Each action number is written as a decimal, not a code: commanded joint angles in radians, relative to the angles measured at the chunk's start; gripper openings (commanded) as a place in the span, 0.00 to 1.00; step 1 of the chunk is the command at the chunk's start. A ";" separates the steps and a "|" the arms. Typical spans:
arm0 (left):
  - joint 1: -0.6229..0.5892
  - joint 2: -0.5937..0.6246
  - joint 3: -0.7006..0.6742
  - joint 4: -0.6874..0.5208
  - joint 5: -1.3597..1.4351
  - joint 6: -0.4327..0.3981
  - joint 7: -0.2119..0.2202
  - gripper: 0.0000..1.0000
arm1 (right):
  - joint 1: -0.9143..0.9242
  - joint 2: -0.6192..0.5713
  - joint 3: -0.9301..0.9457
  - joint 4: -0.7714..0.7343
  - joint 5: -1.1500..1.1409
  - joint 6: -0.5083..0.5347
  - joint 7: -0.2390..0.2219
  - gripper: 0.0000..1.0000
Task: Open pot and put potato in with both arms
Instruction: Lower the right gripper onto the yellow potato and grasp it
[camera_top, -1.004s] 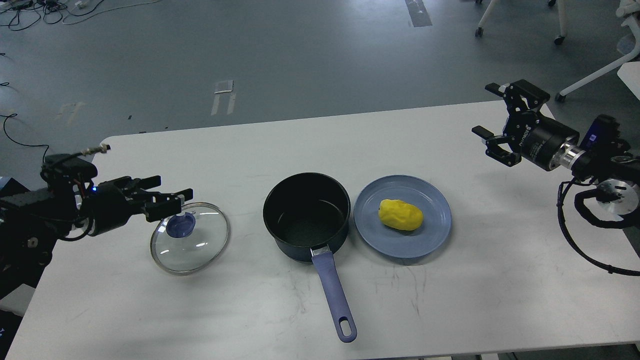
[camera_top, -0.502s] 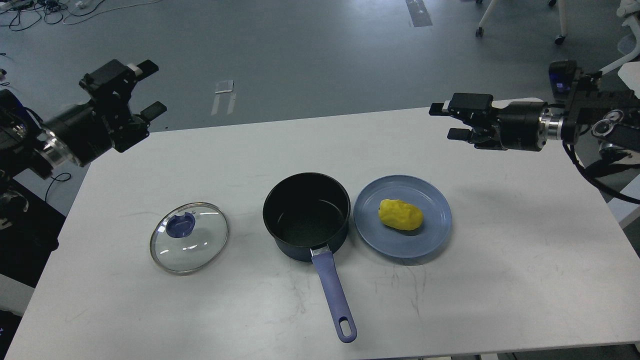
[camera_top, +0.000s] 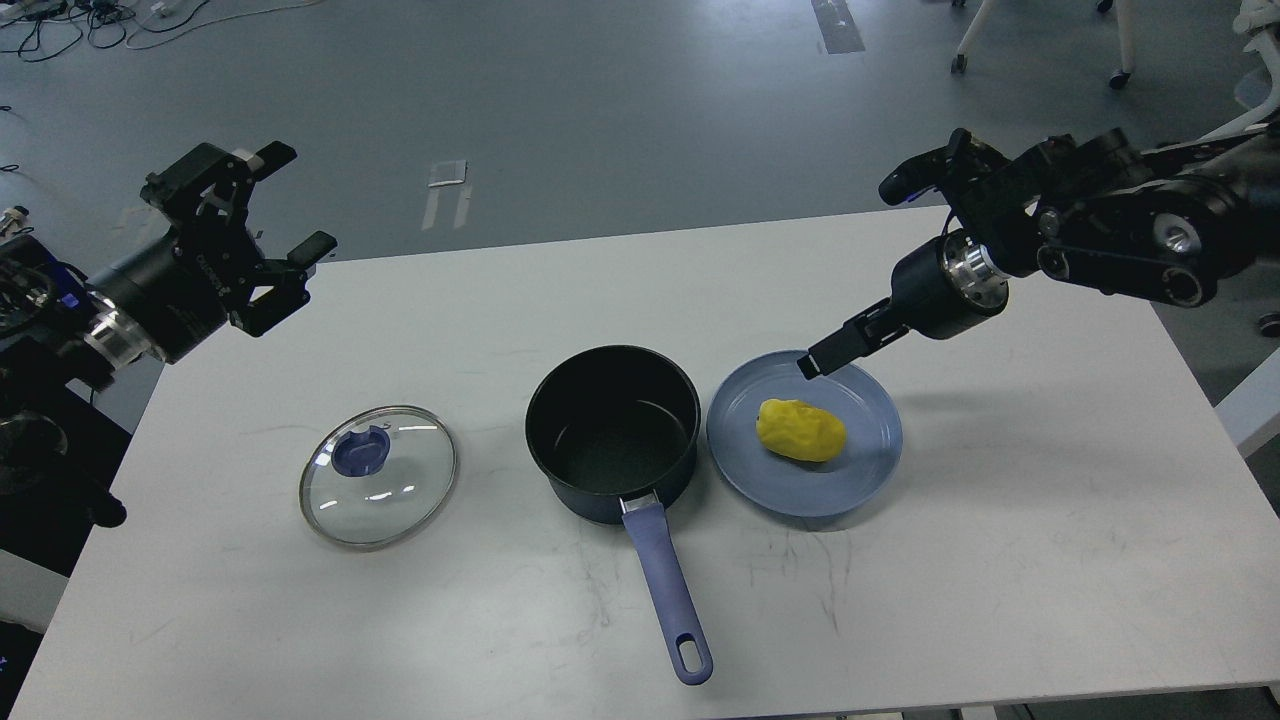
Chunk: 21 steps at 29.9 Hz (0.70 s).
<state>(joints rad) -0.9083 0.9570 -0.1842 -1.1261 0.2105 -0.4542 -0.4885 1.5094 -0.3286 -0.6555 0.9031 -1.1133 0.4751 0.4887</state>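
The black left arm comes in from the left edge, raised, its black two-finger left gripper (camera_top: 285, 205) spread wide with fingers (camera_top: 312, 245) pointing up and right. The black right arm reaches in from the right, wrist angled downward; its black right gripper (camera_top: 815, 362) appears side-on, the fingers overlapping.

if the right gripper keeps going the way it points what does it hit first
Probably the potato on the blue plate. The right gripper angles down-left over the plate's far rim; depth is unclear, so it may meet the plate first.
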 joint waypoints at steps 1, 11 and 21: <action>0.000 -0.009 -0.012 0.000 0.001 0.000 0.000 0.98 | 0.003 0.049 -0.018 -0.003 -0.031 -0.036 0.000 0.99; 0.000 -0.011 -0.027 -0.001 0.000 0.005 0.000 0.98 | -0.014 0.148 -0.127 -0.029 -0.034 -0.122 0.000 0.98; 0.005 -0.012 -0.027 -0.001 0.000 0.008 0.000 0.98 | -0.066 0.186 -0.157 -0.049 -0.033 -0.197 0.000 0.67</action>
<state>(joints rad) -0.9066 0.9463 -0.2117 -1.1275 0.2103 -0.4479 -0.4887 1.4537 -0.1466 -0.8074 0.8588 -1.1473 0.2845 0.4887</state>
